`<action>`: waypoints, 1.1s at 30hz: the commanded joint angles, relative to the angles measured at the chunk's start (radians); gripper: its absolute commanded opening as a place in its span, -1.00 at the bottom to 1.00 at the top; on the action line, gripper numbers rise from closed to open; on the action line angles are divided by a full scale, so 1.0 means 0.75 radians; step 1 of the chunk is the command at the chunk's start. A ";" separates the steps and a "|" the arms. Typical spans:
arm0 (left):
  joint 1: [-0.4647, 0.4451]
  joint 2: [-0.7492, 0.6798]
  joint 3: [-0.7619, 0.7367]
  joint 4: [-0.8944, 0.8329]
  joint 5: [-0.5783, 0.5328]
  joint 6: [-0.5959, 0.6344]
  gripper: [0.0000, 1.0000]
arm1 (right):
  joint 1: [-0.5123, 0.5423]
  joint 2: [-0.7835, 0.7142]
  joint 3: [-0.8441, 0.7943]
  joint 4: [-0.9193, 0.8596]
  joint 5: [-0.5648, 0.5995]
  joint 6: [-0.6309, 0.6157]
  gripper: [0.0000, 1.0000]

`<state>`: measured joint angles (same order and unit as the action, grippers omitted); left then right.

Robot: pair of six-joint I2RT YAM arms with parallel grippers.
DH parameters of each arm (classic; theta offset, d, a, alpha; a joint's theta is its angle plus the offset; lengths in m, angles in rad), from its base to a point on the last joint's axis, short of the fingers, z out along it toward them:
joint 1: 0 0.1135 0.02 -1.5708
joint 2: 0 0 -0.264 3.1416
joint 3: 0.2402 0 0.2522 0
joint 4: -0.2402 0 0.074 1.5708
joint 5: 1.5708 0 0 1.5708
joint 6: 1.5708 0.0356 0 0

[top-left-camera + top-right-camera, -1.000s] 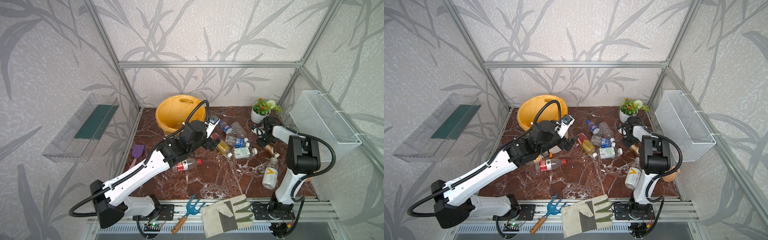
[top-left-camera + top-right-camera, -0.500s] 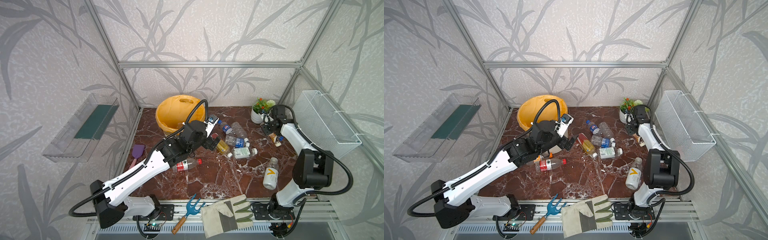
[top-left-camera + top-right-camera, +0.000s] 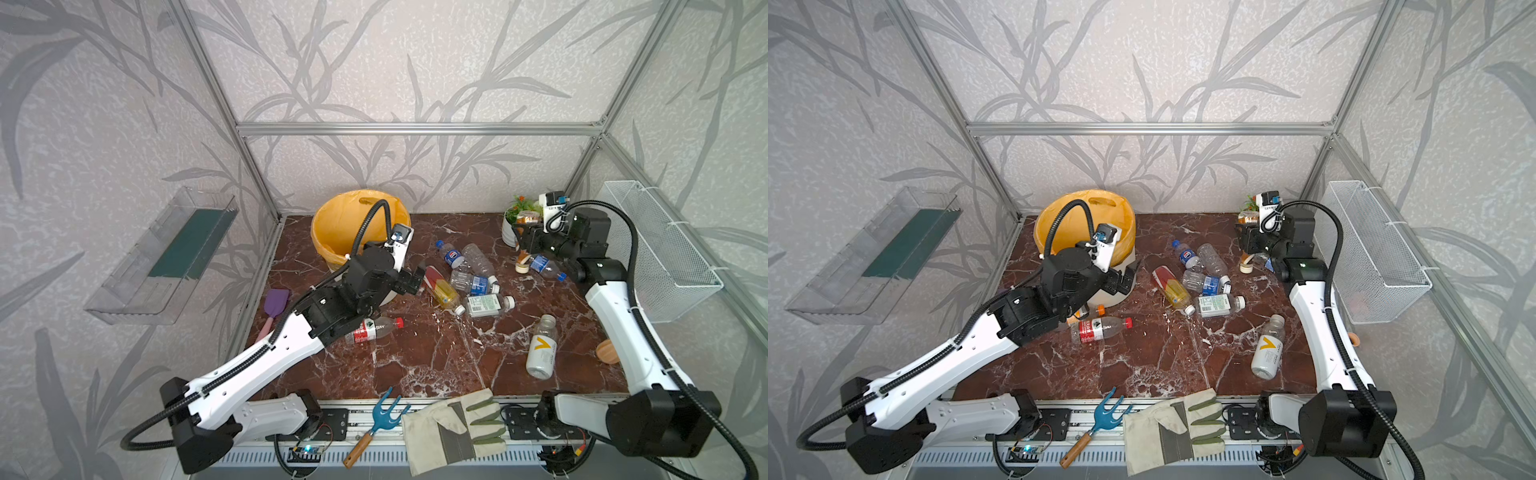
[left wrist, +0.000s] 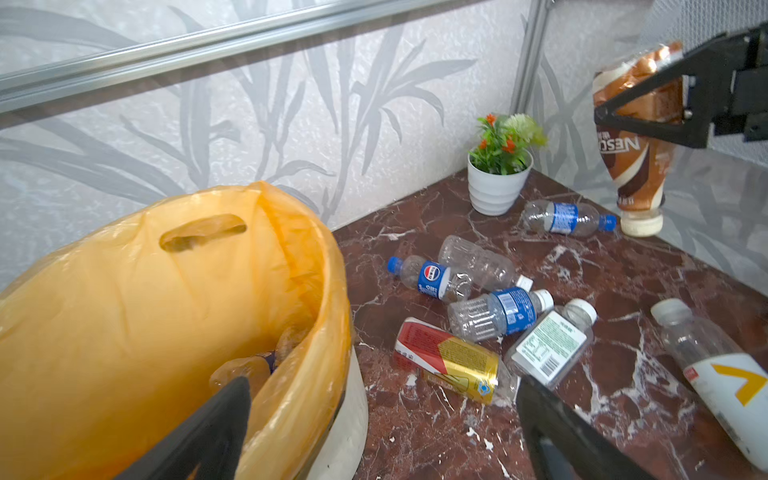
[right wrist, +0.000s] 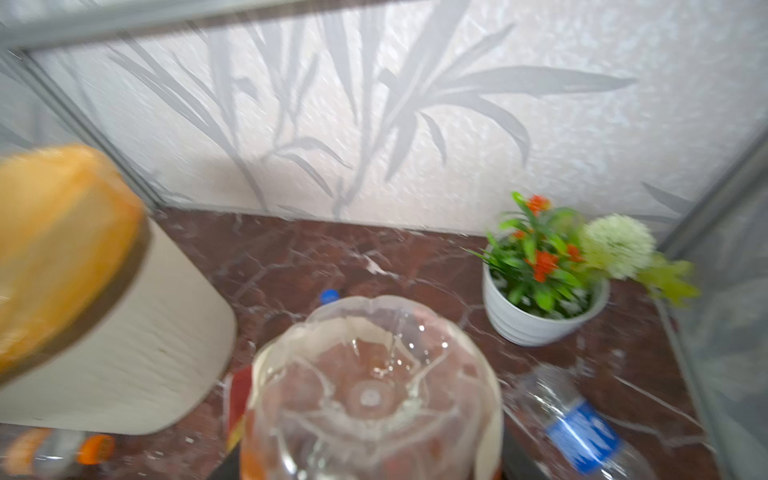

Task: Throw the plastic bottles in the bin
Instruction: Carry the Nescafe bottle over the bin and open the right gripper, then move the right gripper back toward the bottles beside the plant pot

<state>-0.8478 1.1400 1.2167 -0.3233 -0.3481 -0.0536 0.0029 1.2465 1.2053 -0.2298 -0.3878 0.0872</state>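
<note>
NESC-labelled bottle [image 4: 633,166] newly aloft, inverted

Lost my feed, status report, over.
Left claw open, empty, at bin rim. Right claw shut on brown bottle, cap down, in the air by flower pot. Left arm may block the drop.

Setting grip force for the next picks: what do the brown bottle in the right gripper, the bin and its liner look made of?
The brown bottle: probably thin clear plastic under a glossy brown printed sleeve; its base is see-through in the right wrist view. The bin: cream hard plastic, matte, by its look. The liner: thin orange-yellow plastic film, shiny and wrinkled.
</note>
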 commanded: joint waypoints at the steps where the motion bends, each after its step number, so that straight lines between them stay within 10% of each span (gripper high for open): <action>1: 0.062 -0.070 0.000 0.019 -0.058 -0.115 0.99 | 0.093 -0.010 -0.004 0.255 -0.184 0.317 0.17; 19: 0.284 -0.294 -0.036 -0.199 -0.154 -0.352 0.99 | 0.690 0.567 0.680 0.690 -0.103 0.691 0.19; 22: 0.307 -0.282 -0.023 -0.224 -0.132 -0.360 0.99 | 0.840 0.849 1.112 0.353 -0.133 0.507 0.21; 27: 0.326 -0.284 0.014 -0.279 -0.106 -0.355 0.99 | 0.836 1.183 1.792 -0.279 -0.112 0.356 0.99; 33: 0.334 -0.316 0.008 -0.278 -0.108 -0.334 0.99 | 0.831 0.976 1.543 -0.099 -0.016 0.275 0.98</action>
<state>-0.6052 0.9192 1.1915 -0.5102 -0.4316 -0.2981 0.6395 2.0956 2.4233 -0.3202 -0.4442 0.3515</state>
